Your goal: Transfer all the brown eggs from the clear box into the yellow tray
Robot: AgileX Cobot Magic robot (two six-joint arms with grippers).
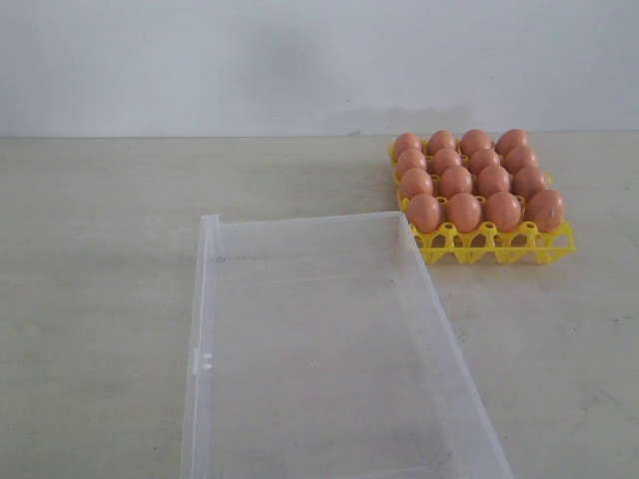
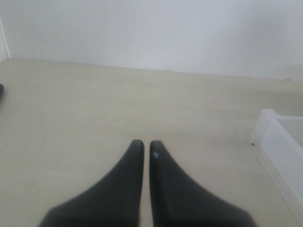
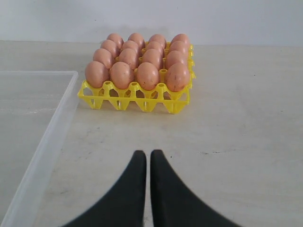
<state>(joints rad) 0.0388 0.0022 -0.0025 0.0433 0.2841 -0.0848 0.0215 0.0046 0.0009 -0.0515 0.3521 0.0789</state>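
Pale and matte, the desk (image 1: 100,299) carries everything. Nearest, in each wrist view, the left jaws and the right jaws are drawn in to a thin slit and grip nothing. The left pair points over bare desk with one corner of the clear box (image 1: 205,329) off to the side. The right pair points straight at the yellow tray (image 1: 496,246).

The clear box starts at the near edge of the desk, about mid-width. Its long axis runs from the near edge toward the far edge, and a small latch (image 1: 203,361) sits on its left long wall.

Past the box's far right corner, and just beside it, stands the yellow tray, close to the far edge on the right half of the desk; whether the two touch cannot be told. The tray's sides lie roughly square to that edge. All sixteen brown eggs (image 1: 456,181) stand upright in its cups, four rows of four, long axes vertical. Nothing lies between the right jaws and the tray.

A plain white wall (image 1: 300,60) rises behind the far edge.
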